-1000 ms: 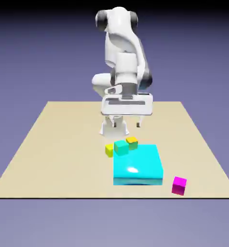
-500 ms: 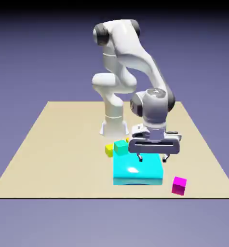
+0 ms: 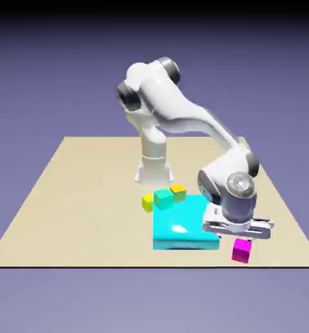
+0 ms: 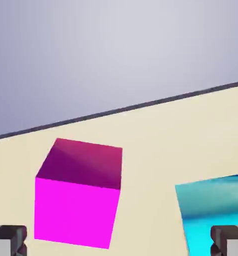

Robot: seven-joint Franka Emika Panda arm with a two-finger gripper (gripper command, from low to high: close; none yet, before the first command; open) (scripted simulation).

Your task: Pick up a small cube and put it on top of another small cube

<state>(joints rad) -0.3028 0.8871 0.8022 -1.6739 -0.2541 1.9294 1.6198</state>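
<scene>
The white arm (image 3: pixel 176 114) is leaning out from its base and reaching over the worktop (image 3: pixel 85 208) toward the exterior view's lower right, its upper part rising from the pedestal, its long forearm sloping down across the view, and its wrist bending downward at the end. The hand (image 3: pixel 238 224) is hanging above the near right part of the worktop, its broad body lying nearly crosswise in the exterior view. The fingers (image 4: pixel 120 241) are standing wide apart and holding nothing, one at each lower corner side of the hand view. The magenta cube (image 3: pixel 242 251) is resting on the worktop close to its near edge, just below the hand in the exterior view and to the right of the flat cyan block (image 3: pixel 185 224), apart from it. Being a cube, it is showing no long axis; its sides are sitting slightly turned against the worktop's near edge. In the hand view its bright face is pointing toward the bottom, with a darker face above, and it is lying left of the middle between the fingers' sides, while the cyan block is showing at the lower right. Farther back, a turquoise cube (image 3: pixel 163 199) is sitting between a yellow cube (image 3: pixel 147 203) and an orange-yellow cube (image 3: pixel 178 192) in the exterior view.
</scene>
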